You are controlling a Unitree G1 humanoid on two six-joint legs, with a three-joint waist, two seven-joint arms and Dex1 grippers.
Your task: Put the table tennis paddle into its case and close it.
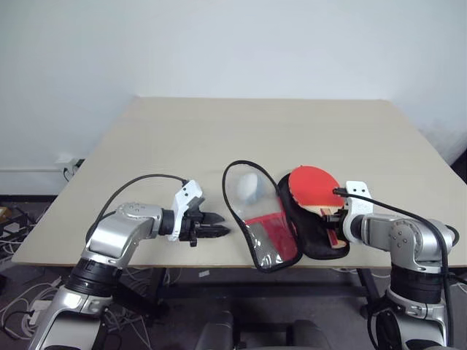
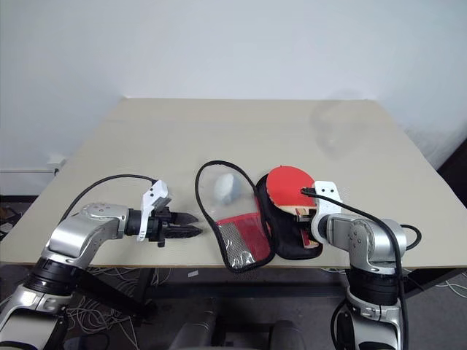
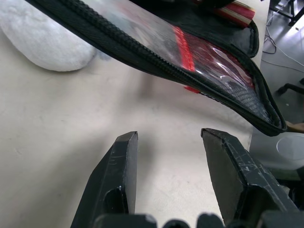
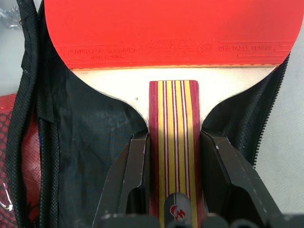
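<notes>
The case lies unzipped and spread open near the table's front edge. Its clear-window flap with red mesh is on the left and its black-lined half on the right. The table tennis paddle rests face up on the black lining, its red rubber toward the far side. My right gripper is shut on the striped wooden handle, one finger on each side. My left gripper stands open just left of the flap's zip edge, low over the table and holding nothing.
A whitish soft lump lies on the table by the far part of the clear flap. The table's front edge runs just under both grippers. Cables and chair parts sit on the floor below.
</notes>
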